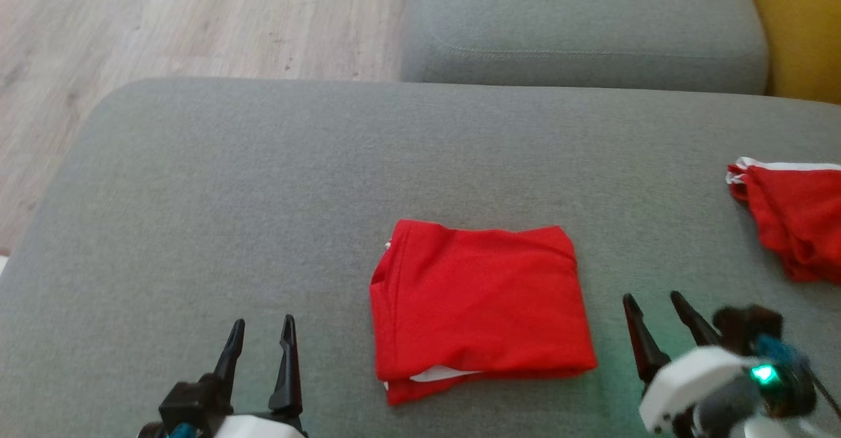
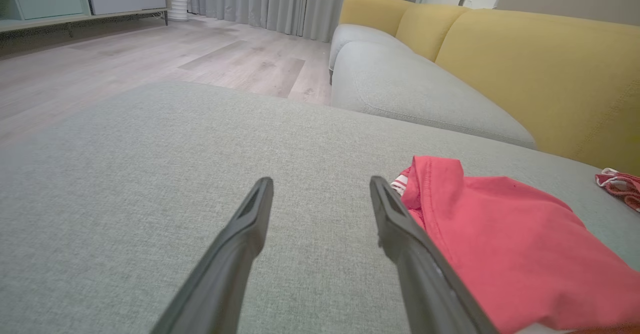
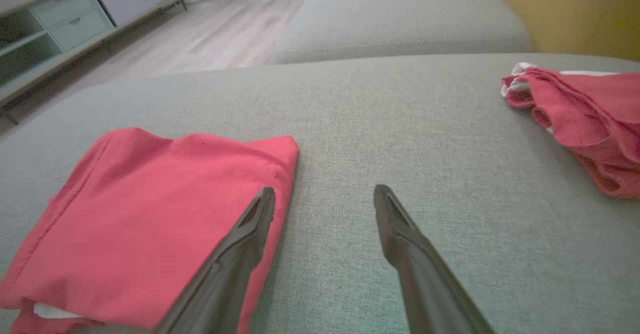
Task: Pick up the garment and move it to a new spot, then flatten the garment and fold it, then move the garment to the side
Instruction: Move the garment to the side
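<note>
Red fabric garment [image 1: 479,306] lies folded on grey upholstered seat [image 1: 263,195]; left gripper [image 1: 263,321] and right gripper [image 1: 652,295] flank it, jaws apart; the sideways move seemingly remains.

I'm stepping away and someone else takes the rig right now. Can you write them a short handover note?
Left gripper: open, empty, left of the folded red garment, apart from it.
Right gripper: open, empty, just right of it.
Folded garment lies in the middle of the grey sofa cushion; a second red garment lies crumpled to its far right.
Done: flattening and folding, by its look. Left: move the folded garment to the side.
</note>
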